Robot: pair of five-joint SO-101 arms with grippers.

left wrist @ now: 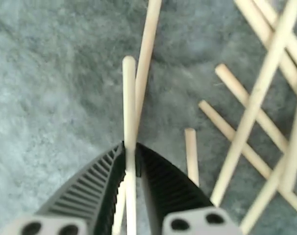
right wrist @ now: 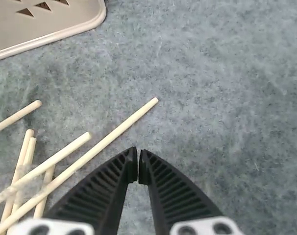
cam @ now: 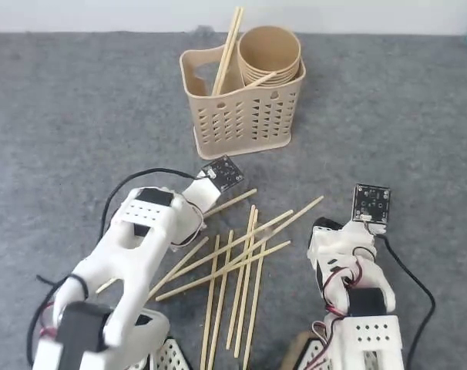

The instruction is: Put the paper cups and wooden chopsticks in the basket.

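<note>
High view: a tan perforated basket (cam: pixel 241 116) stands at the far middle of the grey mat (cam: pixel 64 116); the stacked paper cups (cam: pixel 270 48) sit in its right compartment, and a few upright chopsticks (cam: pixel 229 42) lean in its left compartment, their ends rising above the rim; the loose chopsticks (cam: pixel 245 258) lie criss-crossed on the mat, nearer than the basket and between the two arms; the left arm (cam: pixel 137 247) is at the near left, with its wrist by the left edge of the pile; the right arm (cam: pixel 349 262) is at the near right, just right of the pile.

Left wrist view: the left gripper (left wrist: pixel 130 147) has its fingers clamped on one held chopstick (left wrist: pixel 129 93), which runs out past the fingertips; a second stick (left wrist: pixel 147 49) lies close alongside it on the mat; several more lie crossed over each other farther off.

Right wrist view: the right gripper (right wrist: pixel 138 155) has its fingertips pressed together with nothing between them, over bare mat; a long chopstick (right wrist: pixel 114 128) lies just beside the tips; a corner of the basket shows beyond.
</note>
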